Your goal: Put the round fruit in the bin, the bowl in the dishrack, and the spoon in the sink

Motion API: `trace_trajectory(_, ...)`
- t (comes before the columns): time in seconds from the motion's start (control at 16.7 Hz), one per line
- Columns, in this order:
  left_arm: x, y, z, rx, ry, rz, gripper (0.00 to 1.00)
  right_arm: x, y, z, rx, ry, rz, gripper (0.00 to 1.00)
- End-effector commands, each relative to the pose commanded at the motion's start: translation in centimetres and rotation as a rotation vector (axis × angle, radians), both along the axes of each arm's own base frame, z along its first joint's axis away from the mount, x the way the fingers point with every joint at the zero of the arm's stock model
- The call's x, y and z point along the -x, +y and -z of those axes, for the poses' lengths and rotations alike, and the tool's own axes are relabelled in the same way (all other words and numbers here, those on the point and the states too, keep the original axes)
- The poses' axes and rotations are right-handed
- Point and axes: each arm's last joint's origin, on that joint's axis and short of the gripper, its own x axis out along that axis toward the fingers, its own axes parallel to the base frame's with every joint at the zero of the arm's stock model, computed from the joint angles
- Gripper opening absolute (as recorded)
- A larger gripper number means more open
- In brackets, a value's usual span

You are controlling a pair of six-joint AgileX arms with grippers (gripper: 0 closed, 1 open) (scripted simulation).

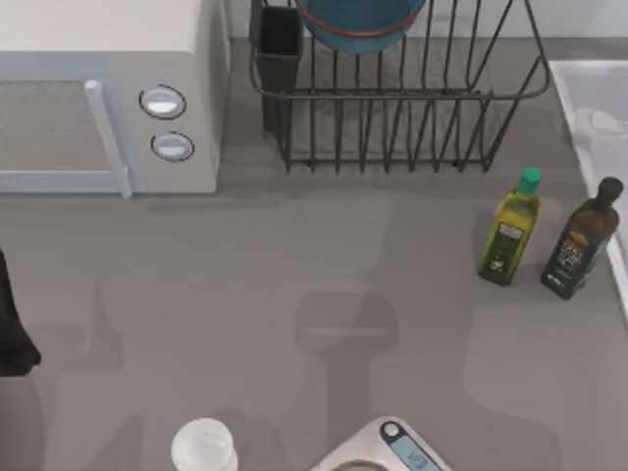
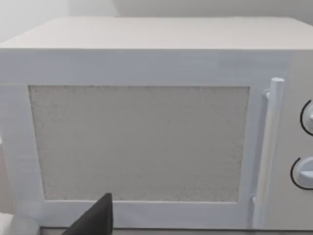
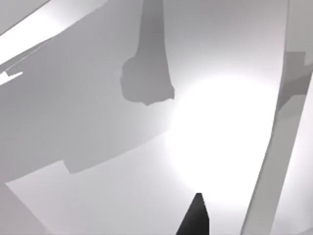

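Microwave [image 2: 146, 142] door is what sits straight ahead of my left gripper [image 2: 95, 223], close in front of it; the left arm [image 1: 12, 329] hangs at the table's left edge, idle by my reading. Whether that gripper is open or closed, I cannot tell.

Further off to its right, the bowl [image 1: 358, 25] sits inside the dishrack [image 1: 392, 98], propped among the upright bars. That part looks done.

Past the two bottles [image 1: 510, 240], at the table's right edge, a pale oval shape lies in the sink [image 1: 579, 74]; I take it for the spoon [image 1: 608, 121], resting where the task wants it.

My right gripper [image 3: 195, 220] faces pale, smooth walls just ahead of it, probably the basin's inside, which suggests it is placed over the sink for the spoon. I cannot tell whether it is open or closed.
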Motion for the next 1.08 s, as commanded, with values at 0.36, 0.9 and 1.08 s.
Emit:
trace_trajectory(0.36, 0.00, 0.00, 0.00, 0.000, 0.000, 0.000, 1.00, 0.00, 0.00, 0.00, 0.000, 0.000, 0.000, 0.53)
trace_trajectory(0.9, 0.00, 0.00, 0.00, 0.000, 0.000, 0.000, 1.00, 0.00, 0.00, 0.00, 0.000, 0.000, 0.000, 1.00)
trace_trajectory(1.08, 0.00, 0.00, 0.00, 0.000, 0.000, 0.000, 1.00, 0.00, 0.00, 0.00, 0.000, 0.000, 0.000, 1.00)
